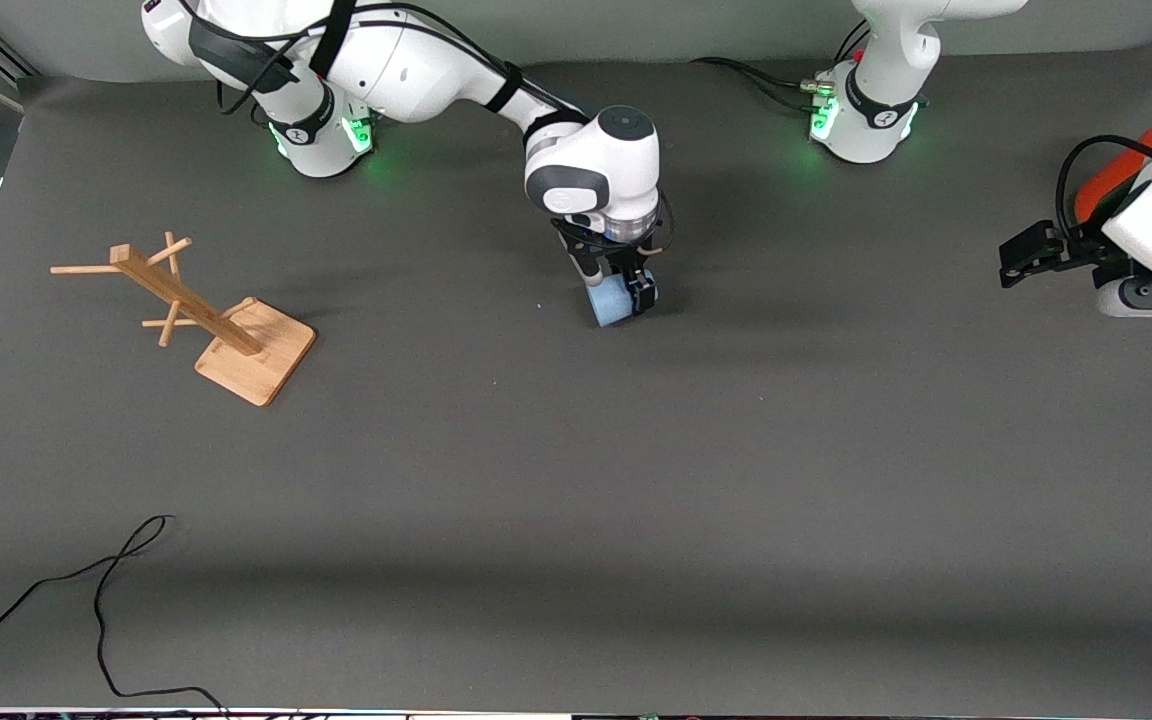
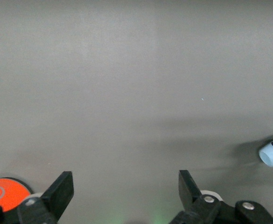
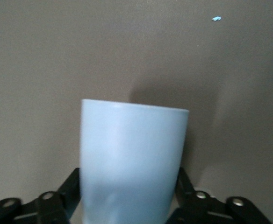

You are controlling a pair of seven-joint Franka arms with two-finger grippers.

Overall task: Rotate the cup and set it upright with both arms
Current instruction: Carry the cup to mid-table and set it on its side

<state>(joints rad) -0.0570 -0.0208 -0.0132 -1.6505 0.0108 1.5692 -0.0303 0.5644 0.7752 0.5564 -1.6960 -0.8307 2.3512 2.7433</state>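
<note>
I have the right claw down at the middle of the desk, straddling the cup, which lies on its side on the desk surface about midway between the two arms' ends. In the right wrist view the pale-blue cup fills the space between the two black fingers, which flank its walls; whether they clamp it or have just let go I cannot tell, since I see no clear gap and no clear pinch. The left claw hangs over the left arm's end of the desk with its fingers spread wide and nothing between them, waiting beside the orange-red can; from its own camera I see the cup well apart. I judge I am in the turning step, with the cup swung to present itself toward the left arm and not yet upright. The next move, as I read it, calls for backing the right claw off without rolling the cup, then bringing the left claw across to take it by the wall and tip it onto its base. The wooden rack stands well clear.
</note>
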